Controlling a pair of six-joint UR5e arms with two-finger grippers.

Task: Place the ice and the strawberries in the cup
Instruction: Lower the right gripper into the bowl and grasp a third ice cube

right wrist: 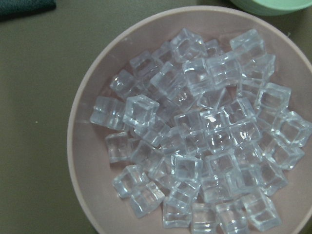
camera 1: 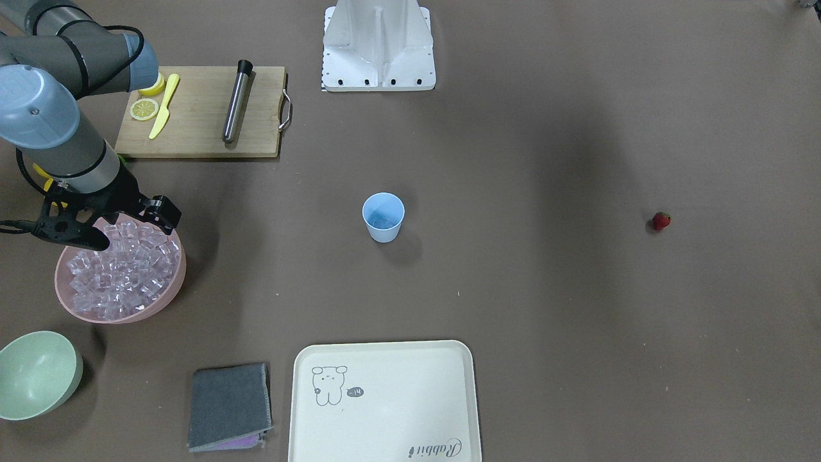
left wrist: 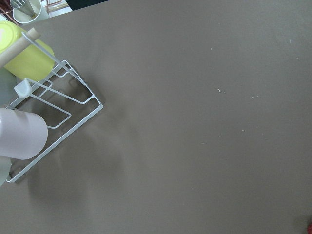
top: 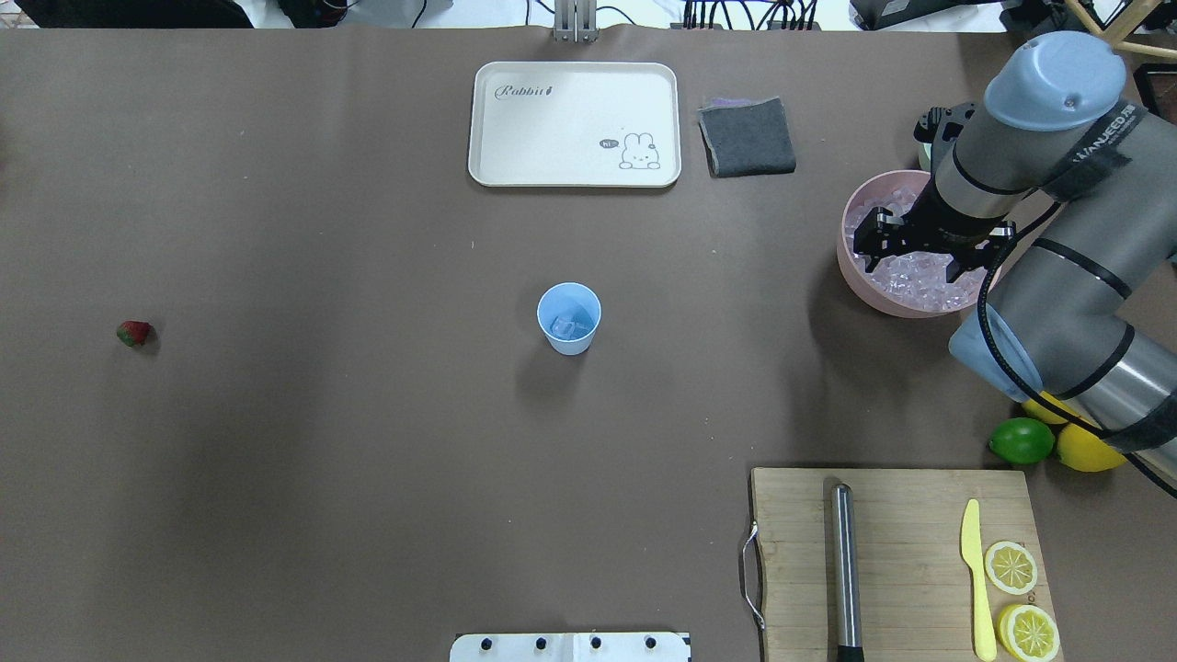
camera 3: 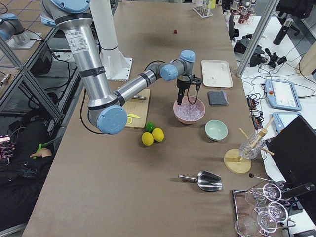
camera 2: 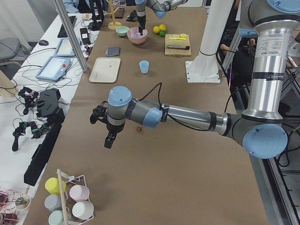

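Ice (right wrist: 195, 136): heaped in the pink bowl (right wrist: 85, 156) for picking; a few cubes are seen in the cup (camera 1: 385, 232)
Right gripper (camera 1: 135, 234): held over the heap, frame left, fingers spread, nothing grasped
Right arm: bent steeply down, wrist vertical
Cup: set upright at frame centre, between both arms
Strawberry (camera 1: 661, 221): far right, well apart from the cup
Left gripper (camera 2: 108, 139): hung near the strawberry; its grip cannot be told
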